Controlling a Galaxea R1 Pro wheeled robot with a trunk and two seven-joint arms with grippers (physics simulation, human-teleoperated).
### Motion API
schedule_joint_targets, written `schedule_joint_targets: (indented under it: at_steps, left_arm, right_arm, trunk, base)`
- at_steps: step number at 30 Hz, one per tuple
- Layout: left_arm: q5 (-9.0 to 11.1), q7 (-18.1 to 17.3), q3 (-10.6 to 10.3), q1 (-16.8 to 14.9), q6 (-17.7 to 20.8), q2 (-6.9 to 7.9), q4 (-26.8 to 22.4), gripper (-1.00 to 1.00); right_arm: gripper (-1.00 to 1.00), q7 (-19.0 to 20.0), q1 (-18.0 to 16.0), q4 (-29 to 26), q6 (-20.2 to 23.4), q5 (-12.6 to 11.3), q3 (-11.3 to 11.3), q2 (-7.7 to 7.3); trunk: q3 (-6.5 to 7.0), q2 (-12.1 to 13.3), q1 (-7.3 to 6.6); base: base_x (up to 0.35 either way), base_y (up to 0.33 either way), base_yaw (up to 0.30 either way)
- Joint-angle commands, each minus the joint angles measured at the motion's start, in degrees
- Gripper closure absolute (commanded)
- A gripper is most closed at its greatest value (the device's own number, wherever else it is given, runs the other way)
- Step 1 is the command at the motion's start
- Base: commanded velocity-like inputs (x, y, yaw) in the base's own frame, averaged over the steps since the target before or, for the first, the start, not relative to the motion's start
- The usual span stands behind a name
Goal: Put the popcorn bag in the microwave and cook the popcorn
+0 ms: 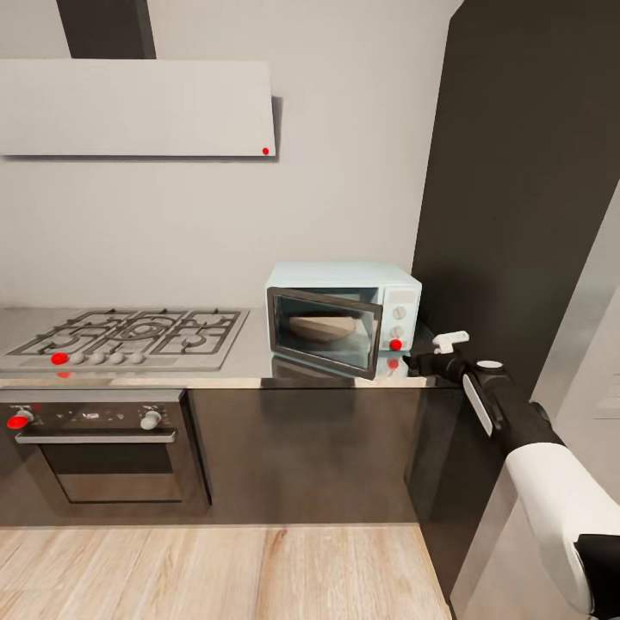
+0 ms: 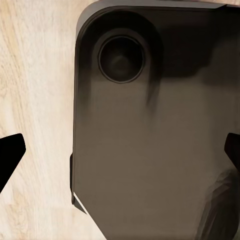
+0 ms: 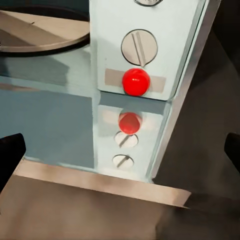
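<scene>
While the right end effector (image 1: 435, 351) hovers open-fingered beside the open microwave (image 1: 344, 317) on the desk (image 1: 250, 366), the popcorn bag, location unknown, likely handles light and crushable, best pinched gently mid-body.

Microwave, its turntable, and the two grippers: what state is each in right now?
microwave: door ajar, swung partway open.
turntable: bare, nothing on it.
right gripper: open, empty, beside the microwave's red button.
left gripper: open, empty, hanging over the wood floor.
</scene>
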Motion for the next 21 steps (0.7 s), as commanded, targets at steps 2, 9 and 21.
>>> schedule_joint_targets:
  at_steps: [2, 9, 21]
  left_arm:
    - [0.5, 0.0, 0.0, 0.0, 0.0, -0.01, 0.0, -1.0]
    - [0.5, -0.1, -0.1, 0.0, 0.0, 0.0, 0.0, -1.0]
    - [0.5, -0.1, -0.1, 0.0, 0.0, 0.0, 0.0, -1.0]
  right_arm:
    - [-1.0, 0.1, 0.0, -0.1, 0.3, 0.2, 0.1, 0.11]
    - [-1.0, -5.2, 0.0, -0.2, 0.2, -0.1, 0.2, 1.35]
    - [-1.0, -5.9, 0.0, 0.3, 0.1, -0.6, 0.2, 4.19]
  trunk:
    - [-0.06, 0.0, 0.0]
    - [-0.06, 0.0, 0.0]
    - [-0.06, 0.0, 0.0]
  base:
    - [0.0, 0.0, 0.0]
    - [0.07, 0.0, 0.0]
    - [0.236, 0.0, 0.0]
